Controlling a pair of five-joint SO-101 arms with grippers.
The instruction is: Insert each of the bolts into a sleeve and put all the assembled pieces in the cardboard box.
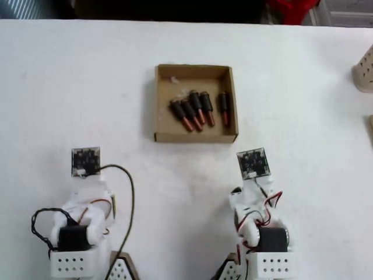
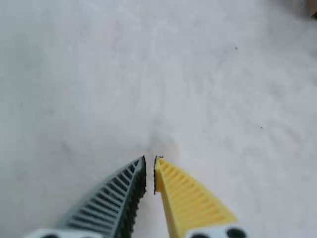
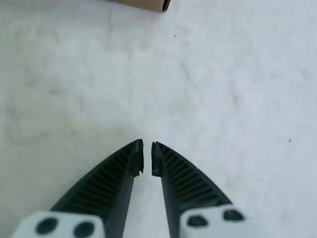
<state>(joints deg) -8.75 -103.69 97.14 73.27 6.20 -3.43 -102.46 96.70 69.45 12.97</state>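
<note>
The cardboard box (image 1: 163, 105) sits in the middle of the white table, and several assembled pieces (image 1: 198, 109), black sleeves with copper-coloured bolt ends, lie inside it. Both arms rest near the table's front edge, well short of the box. My left gripper (image 2: 149, 173), with one grey and one yellow finger, hangs shut over bare table with nothing between its fingers. Shut as well and holding nothing, my right gripper (image 3: 147, 157) has black fingers; a corner of the box (image 3: 148, 4) shows beyond them.
A pale perforated object (image 1: 364, 70) stands at the table's right edge. Cables loop around both arm bases (image 1: 76, 233) at the front. White tabletop (image 1: 70, 87) stretches open to the left and right of the box.
</note>
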